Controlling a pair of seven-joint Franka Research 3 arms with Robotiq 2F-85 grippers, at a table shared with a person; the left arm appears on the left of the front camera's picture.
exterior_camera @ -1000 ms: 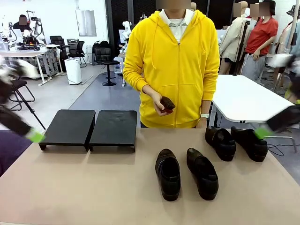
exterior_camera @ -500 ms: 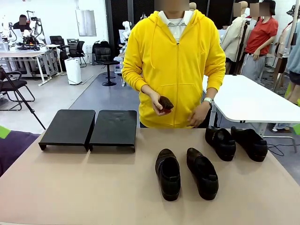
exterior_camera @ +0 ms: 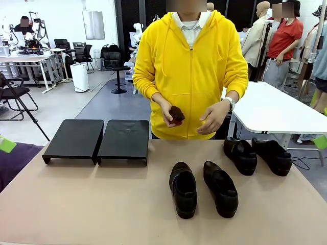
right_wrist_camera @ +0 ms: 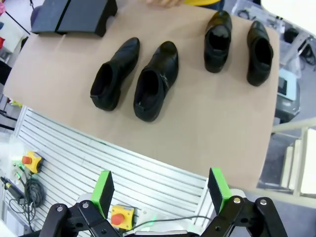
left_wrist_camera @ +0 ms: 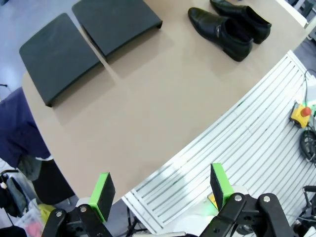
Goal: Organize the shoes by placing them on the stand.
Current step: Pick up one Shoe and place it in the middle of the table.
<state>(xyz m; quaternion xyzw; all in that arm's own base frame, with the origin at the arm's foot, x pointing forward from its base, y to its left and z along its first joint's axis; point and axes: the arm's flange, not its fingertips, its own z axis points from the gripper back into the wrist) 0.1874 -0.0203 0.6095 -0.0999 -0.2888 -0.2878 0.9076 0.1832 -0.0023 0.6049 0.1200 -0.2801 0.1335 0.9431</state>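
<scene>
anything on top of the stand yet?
Nothing. Both sections of the stand are bare on top. All four shoes sit on the table, to the stand's right in the front view. The space under the stand cannot be seen from these angles.

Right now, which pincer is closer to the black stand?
Left. The left pincer hangs off the table near the stand; the right pincer hangs out beyond the shoes, farther away.

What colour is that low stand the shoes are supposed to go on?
Black, both sections of the stand; the front view shows it best.
</scene>
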